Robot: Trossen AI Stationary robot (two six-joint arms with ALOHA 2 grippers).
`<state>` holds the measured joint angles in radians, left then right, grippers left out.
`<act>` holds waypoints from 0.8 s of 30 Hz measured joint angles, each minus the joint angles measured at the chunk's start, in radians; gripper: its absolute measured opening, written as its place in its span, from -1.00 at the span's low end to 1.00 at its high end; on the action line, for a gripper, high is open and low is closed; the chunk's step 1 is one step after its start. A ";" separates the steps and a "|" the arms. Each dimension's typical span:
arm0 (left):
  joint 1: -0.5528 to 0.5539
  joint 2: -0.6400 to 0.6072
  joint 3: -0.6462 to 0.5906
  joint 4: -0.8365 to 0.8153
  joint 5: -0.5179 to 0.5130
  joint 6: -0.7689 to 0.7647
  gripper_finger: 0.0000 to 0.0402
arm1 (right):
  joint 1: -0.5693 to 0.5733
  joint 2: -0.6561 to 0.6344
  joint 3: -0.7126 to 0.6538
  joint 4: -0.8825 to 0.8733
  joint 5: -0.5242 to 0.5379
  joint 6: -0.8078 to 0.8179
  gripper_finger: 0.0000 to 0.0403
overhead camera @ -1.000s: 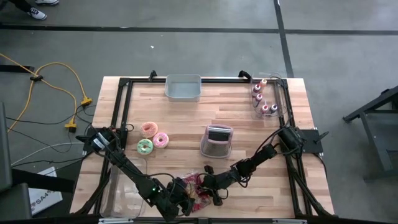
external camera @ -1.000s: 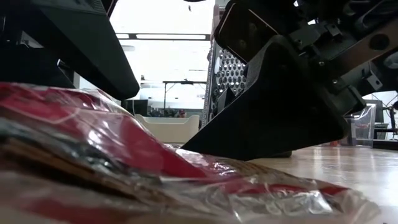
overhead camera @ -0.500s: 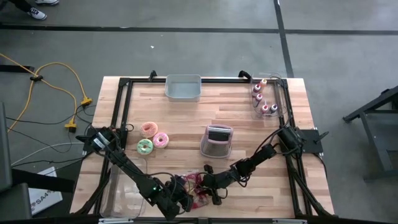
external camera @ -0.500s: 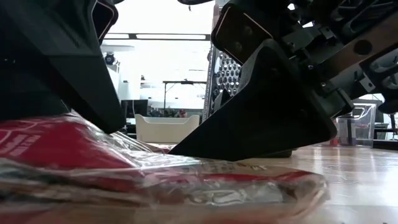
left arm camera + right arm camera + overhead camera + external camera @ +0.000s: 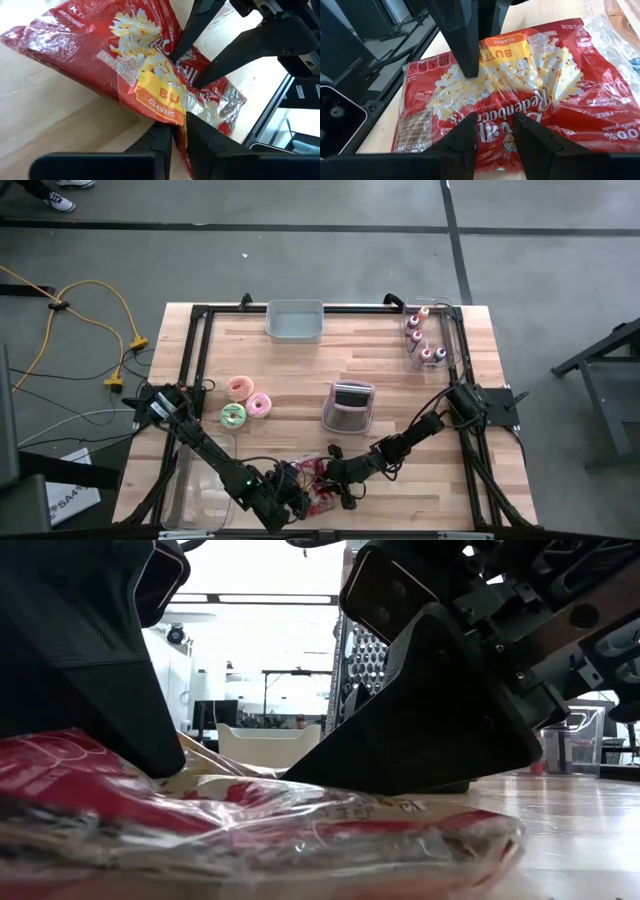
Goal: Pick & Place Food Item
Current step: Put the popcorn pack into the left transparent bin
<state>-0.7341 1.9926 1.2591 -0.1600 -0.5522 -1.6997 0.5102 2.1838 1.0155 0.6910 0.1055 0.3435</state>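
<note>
The red, clear-wrapped popcorn packet (image 5: 135, 65) lies flat near the bench's (image 5: 400, 380) front edge; the left end effector (image 5: 172, 131) is clenched on its edge (probably to lift it), while the right end effector (image 5: 492, 122), partly closed, pins it.

Both grippers, left (image 5: 298, 498) and right (image 5: 338, 478), meet over the red bag (image 5: 322, 488) at the table's (image 5: 300, 370) near edge; three donuts (image 5: 245, 401) sit left.
</note>
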 joint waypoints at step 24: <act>0.003 0.002 0.000 0.008 -0.006 0.007 -0.85 | -0.006 -0.077 -0.002 -0.067 -0.071 -0.047 -0.43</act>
<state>-0.7314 1.9944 1.2591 -0.1524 -0.5586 -1.6926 0.5045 2.1070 1.0130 0.6243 0.0349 0.2966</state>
